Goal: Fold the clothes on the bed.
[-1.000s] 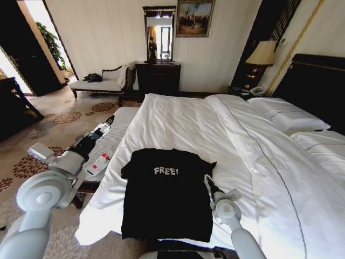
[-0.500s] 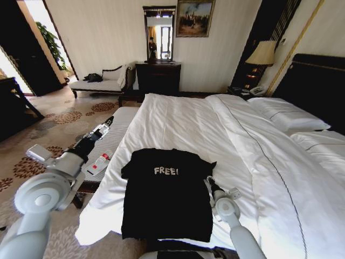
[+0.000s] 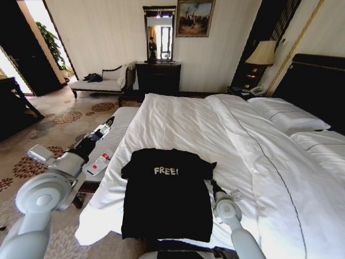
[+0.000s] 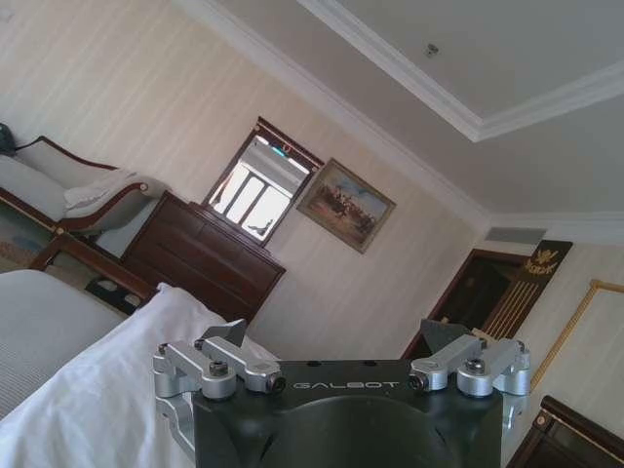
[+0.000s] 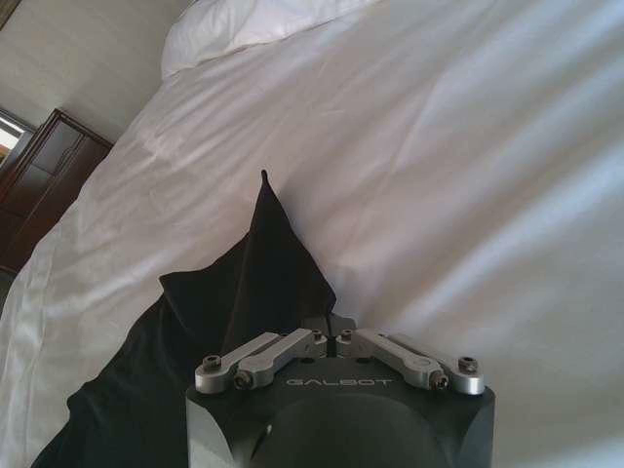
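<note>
Right tool is clamped shut on T-shirt sleeve edge on bed; soft, limp fabric, best pinched at edges. Left tool is held wide open, empty.

T-shirt hem visible just above head view's lower edge; right sleeve partly behind right end effector.

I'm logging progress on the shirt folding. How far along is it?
Early on. Done: the black T-shirt lies spread flat on the bed, "FREE!" facing up. In hand: the right gripper is shut on the shirt's edge near one sleeve. Left: no fold is visible; the left gripper is open, raised beside the bed.
</note>
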Controlling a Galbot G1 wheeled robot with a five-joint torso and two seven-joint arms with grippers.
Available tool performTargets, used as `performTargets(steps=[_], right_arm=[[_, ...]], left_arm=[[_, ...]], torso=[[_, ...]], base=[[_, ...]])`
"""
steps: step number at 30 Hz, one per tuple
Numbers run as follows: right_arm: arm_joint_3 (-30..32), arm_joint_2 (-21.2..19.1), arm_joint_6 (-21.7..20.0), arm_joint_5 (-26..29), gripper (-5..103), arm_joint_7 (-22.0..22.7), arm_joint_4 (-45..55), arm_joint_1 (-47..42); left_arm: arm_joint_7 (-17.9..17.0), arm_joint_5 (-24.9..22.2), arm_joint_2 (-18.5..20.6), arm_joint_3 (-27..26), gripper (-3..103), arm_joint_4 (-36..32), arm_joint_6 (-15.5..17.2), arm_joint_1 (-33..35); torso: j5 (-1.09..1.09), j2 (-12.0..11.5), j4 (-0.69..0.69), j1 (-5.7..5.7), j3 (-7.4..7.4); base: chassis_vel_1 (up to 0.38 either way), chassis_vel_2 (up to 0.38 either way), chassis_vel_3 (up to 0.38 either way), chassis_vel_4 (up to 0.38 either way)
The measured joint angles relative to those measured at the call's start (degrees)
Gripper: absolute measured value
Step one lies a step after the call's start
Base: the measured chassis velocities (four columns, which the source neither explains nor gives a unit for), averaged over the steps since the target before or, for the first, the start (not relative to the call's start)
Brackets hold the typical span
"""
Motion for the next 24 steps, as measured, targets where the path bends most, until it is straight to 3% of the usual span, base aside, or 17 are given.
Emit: performTargets(steps=[12,16,20,24], right_arm=[[0.6,0.4,0.0,-1.6,0,0.3,1.6,-1.9],[0.6,0.7,-0.2,-5.0,0,-0.3,2.1,-2.6],[1.1,1.0,0.1,-8.3,22,-0.7,4.2,-3.8],[2.0,1.3,0.6,-9.8,27,-0.1,6.0,-4.8]], left_arm=[[0.0,0.0,-0.1,0.3,100,0.5,0.0,-0.3],[0.0,0.5,0.0,0.6,100,1.3,-0.2,-0.4],[-0.8,2.3,-0.2,1.7,100,3.8,0.1,-0.1],[-1.8,3.6,-0.3,2.8,100,5.4,1.3,0.2]], torso=[[0.00,0.0,0.00,0.00,0.00],[0.00,0.0,0.00,0.00,0.00],[0.00,0.0,0.00,0.00,0.00],[0.00,0.0,0.00,0.00,0.00]], base=[[0.000,0.000,0.000,0.000],[0.000,0.000,0.000,0.000],[0.000,0.000,0.000,0.000],[0.000,0.000,0.000,0.000]])
